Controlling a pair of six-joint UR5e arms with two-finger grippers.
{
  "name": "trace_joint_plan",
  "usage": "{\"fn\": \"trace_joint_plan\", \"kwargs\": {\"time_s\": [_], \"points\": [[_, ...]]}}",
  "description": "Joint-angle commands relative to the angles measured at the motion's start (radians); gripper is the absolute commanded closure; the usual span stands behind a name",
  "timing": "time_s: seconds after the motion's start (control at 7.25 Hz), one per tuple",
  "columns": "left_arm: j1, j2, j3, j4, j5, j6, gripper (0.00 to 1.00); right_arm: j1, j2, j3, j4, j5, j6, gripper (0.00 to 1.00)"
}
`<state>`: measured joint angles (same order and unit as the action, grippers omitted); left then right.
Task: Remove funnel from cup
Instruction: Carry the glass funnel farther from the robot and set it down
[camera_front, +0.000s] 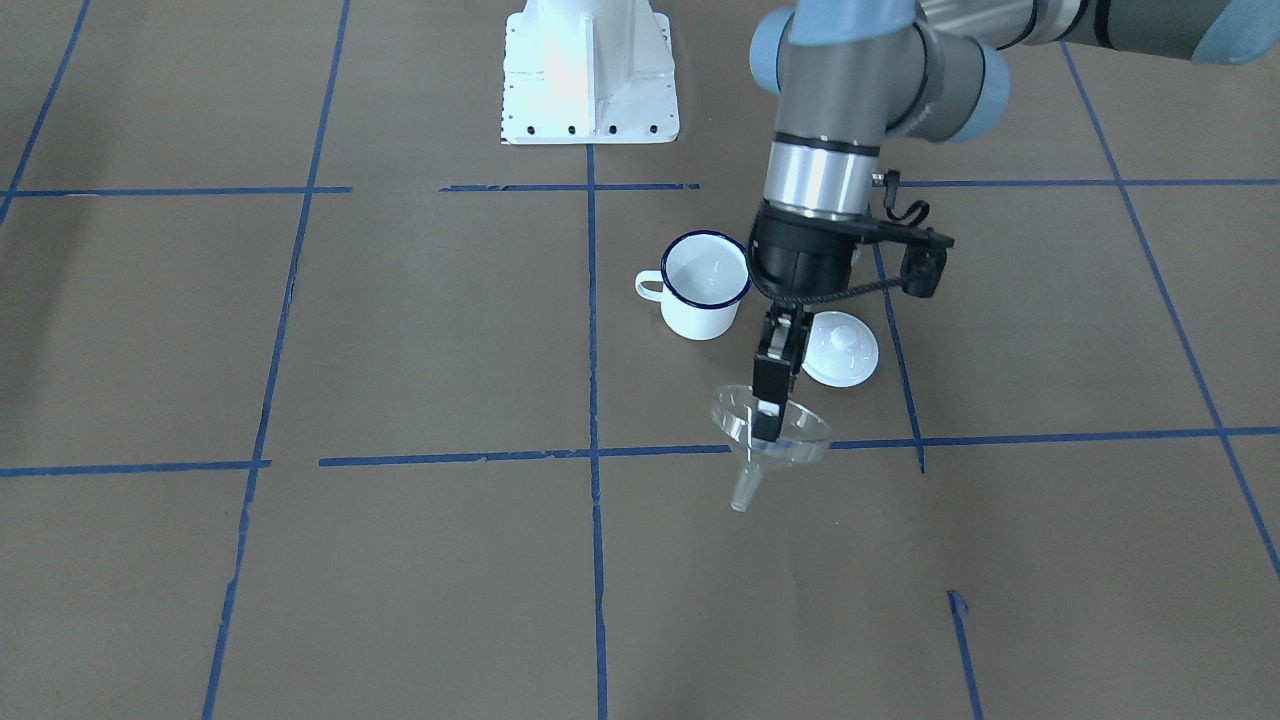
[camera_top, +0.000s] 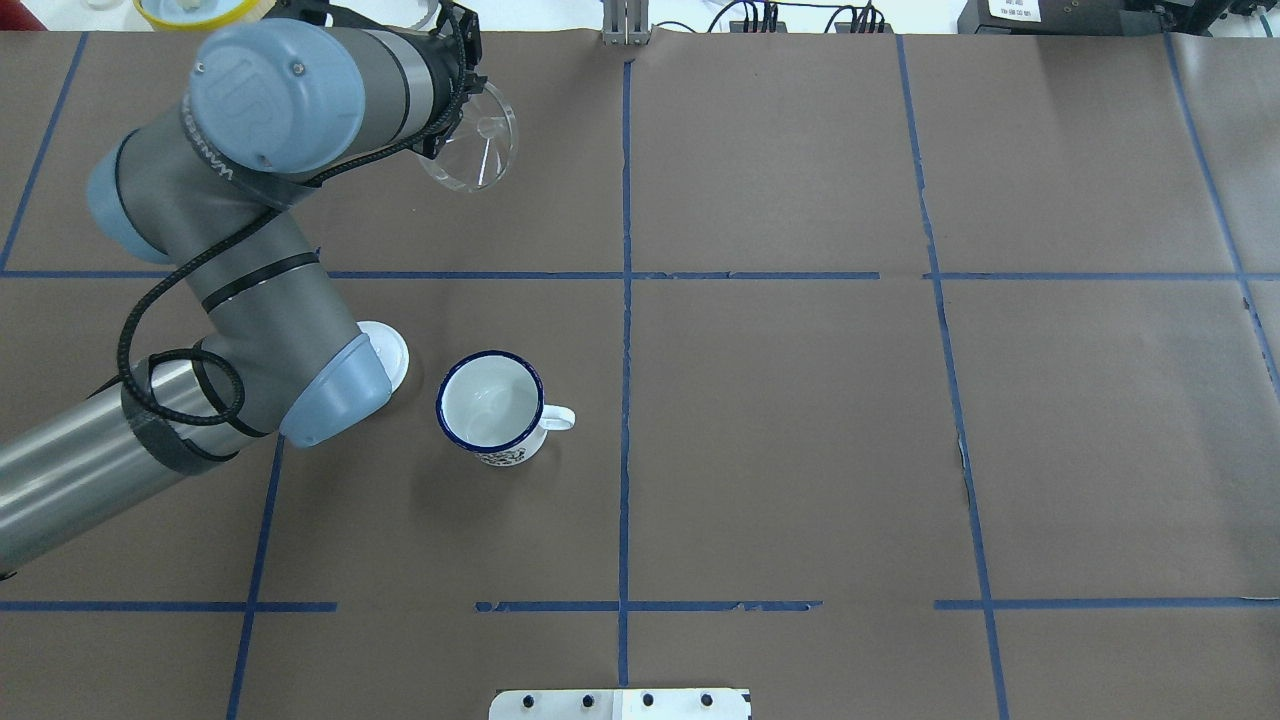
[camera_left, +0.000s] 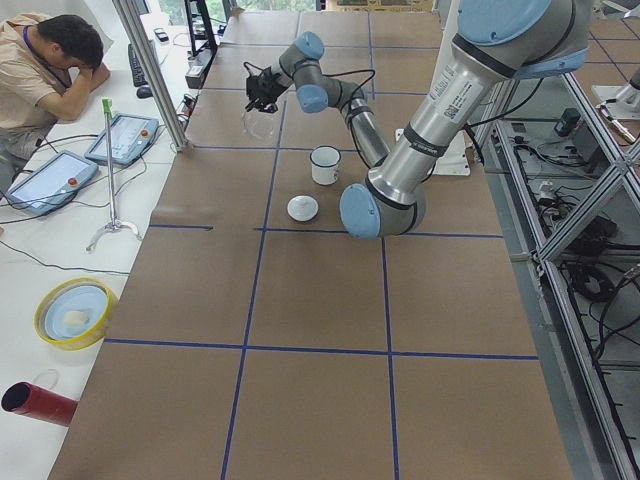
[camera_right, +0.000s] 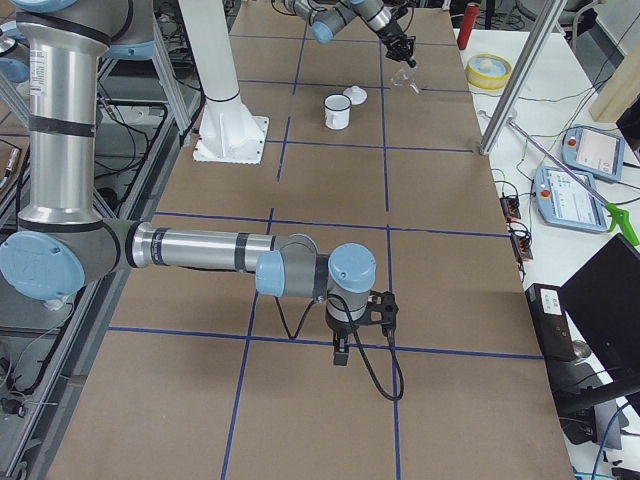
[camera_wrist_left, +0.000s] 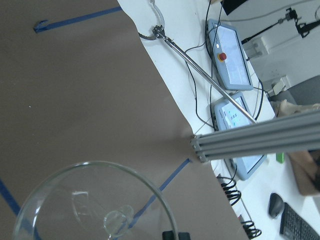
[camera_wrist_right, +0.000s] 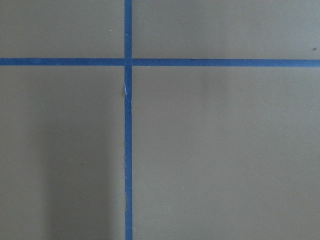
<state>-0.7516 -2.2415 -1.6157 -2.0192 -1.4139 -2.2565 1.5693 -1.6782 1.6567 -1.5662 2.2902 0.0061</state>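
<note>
The clear funnel (camera_front: 771, 436) hangs in the air, spout tilted down, clear of the table. My left gripper (camera_front: 768, 412) is shut on its rim. The funnel also shows in the overhead view (camera_top: 477, 140) and fills the bottom of the left wrist view (camera_wrist_left: 95, 205). The white cup (camera_front: 704, 285) with a dark blue rim stands upright and empty on the table, apart from the funnel; it also shows in the overhead view (camera_top: 491, 406). My right gripper (camera_right: 342, 350) hovers over the table far from both; I cannot tell if it is open or shut.
A white round lid (camera_front: 841, 348) lies beside the cup, under my left arm. The white robot base (camera_front: 590, 75) stands behind the cup. An operator (camera_left: 45, 60), teach pendants (camera_left: 125, 138) and a yellow bowl (camera_left: 75, 312) are beyond the table's far edge.
</note>
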Motion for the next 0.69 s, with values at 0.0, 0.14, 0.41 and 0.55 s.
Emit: {"fn": "trace_joint_plan", "kwargs": {"time_s": [0.0, 0.14, 0.41, 0.55], "points": [[-0.015, 0.01, 0.289, -0.273, 0.126, -0.089, 1.0, 0.0, 0.0, 0.0, 0.0, 0.0, 0.0, 0.0], [-0.012, 0.007, 0.401, -0.368, 0.154, -0.107, 1.0, 0.0, 0.0, 0.0, 0.0, 0.0, 0.0, 0.0], [-0.009, 0.003, 0.476, -0.466, 0.155, -0.109, 1.0, 0.0, 0.0, 0.0, 0.0, 0.0, 0.0, 0.0], [-0.009, 0.003, 0.487, -0.467, 0.155, -0.109, 1.0, 0.0, 0.0, 0.0, 0.0, 0.0, 0.0, 0.0]]}}
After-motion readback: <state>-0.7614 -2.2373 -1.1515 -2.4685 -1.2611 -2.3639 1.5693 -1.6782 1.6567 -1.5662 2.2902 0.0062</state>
